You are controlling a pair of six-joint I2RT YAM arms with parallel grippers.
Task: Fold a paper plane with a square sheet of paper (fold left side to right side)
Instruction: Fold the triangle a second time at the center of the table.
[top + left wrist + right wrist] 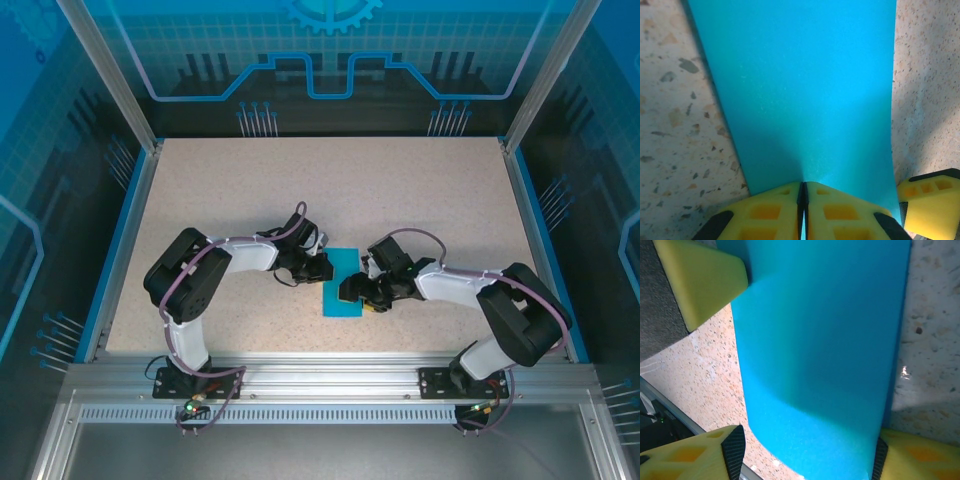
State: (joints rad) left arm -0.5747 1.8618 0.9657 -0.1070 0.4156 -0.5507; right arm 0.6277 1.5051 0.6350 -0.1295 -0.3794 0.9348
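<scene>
I am observing the square sheet of paper (343, 284) lying at the middle of the bench (400, 190), between both arms. The left hand (803, 189) is resting on the sheet with its fingers pressed together. The right hand (362, 292) is standing open, its fingers straddling the sheet.

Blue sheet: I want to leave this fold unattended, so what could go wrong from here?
The left gripper only presses on the blue sheet from above; a pull might slip or tear it.
The sheet bows uncreased between the right gripper's open fingers, so the crease may land crooked.
Both grippers sit close and might bump.
</scene>
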